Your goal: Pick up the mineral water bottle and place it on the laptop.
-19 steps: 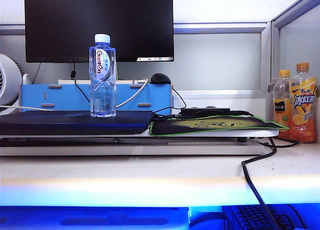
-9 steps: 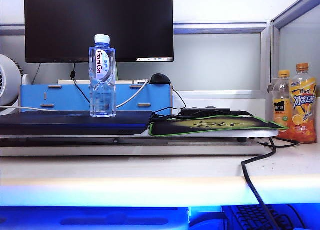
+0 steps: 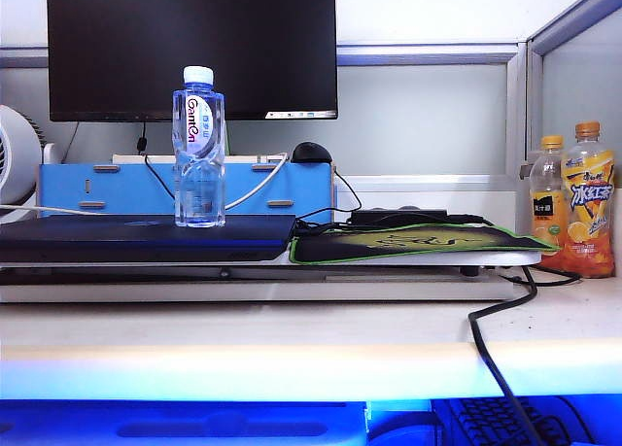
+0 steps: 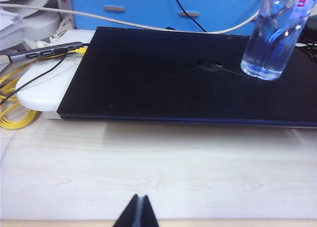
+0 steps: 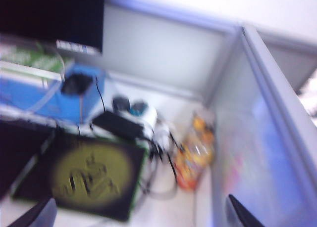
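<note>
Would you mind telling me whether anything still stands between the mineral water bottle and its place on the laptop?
Nothing visible does: the mineral water bottle already stands upright on the laptop. The left gripper, shut, is over the desk in front; the right gripper, open, is raised high in front of the desk's right part.

2 juice bottles [image 3: 573, 213] beside mouse pad [image 3: 418, 242].

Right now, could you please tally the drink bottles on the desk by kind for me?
mineral water bottle, standing on the laptop: 1
orange-capped juice bottles, at the desk's right end: 2
Total: 3
</note>
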`<state>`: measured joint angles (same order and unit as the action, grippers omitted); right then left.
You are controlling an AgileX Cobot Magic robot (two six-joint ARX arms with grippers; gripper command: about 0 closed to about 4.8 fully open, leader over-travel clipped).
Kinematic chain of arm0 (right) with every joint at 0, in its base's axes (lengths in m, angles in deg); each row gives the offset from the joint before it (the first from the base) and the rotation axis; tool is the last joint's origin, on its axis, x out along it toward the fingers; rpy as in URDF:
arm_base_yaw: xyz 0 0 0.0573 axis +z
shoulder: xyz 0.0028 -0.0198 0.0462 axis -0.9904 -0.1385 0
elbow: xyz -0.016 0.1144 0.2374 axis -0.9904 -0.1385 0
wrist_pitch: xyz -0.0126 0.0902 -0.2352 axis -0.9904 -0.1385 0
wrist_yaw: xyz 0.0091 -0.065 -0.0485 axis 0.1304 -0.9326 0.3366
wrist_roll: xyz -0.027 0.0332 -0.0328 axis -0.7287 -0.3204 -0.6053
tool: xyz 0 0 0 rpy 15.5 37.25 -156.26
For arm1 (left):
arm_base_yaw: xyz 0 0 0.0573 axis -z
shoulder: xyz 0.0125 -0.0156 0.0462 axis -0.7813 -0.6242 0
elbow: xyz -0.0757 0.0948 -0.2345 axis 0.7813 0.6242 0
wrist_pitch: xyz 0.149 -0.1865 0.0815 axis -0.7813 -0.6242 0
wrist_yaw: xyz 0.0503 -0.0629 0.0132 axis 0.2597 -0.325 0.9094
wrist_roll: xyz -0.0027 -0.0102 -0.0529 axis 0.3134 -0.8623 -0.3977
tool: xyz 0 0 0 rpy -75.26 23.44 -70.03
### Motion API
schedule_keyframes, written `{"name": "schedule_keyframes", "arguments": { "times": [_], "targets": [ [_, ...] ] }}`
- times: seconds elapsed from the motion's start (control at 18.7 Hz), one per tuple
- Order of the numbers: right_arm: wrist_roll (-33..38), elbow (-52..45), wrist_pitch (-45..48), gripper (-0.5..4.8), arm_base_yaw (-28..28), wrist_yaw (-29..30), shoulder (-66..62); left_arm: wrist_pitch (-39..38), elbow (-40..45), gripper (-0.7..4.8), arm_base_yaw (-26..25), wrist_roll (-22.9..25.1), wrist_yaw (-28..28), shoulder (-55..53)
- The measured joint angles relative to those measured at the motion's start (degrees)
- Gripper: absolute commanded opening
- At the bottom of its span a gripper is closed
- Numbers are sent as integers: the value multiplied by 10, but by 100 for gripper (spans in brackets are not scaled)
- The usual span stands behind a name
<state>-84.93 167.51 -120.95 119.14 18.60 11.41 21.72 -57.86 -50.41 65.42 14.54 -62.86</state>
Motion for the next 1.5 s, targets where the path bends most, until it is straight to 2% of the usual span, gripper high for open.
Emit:
{"name": "schedule_keyframes", "arguments": {
  "times": [0.11,0.27,0.48,0.59,0.86,1.07,1.23,1.5],
  "targets": [
    [1,-19,-24,464,0,-9,45,0,0,-2,0,0,0,0],
    [-8,-90,-8,464,0,-9,100,0,0,-2,0,0,0,0],
    [-14,-290,82,464,0,-3,188,0,0,-2,0,0,0,0],
    [-15,-396,137,465,0,5,220,0,0,-2,0,0,0,0],
    [-7,-652,388,474,0,39,279,0,0,-2,0,0,0,0],
    [37,-761,531,474,0,105,270,0,0,-2,0,0,0,0],
    [56,-813,588,474,0,132,249,0,0,-2,0,0,0,0],
    [77,-883,666,474,0,134,218,0,0,-2,0,0,0,0]
  ]
}}
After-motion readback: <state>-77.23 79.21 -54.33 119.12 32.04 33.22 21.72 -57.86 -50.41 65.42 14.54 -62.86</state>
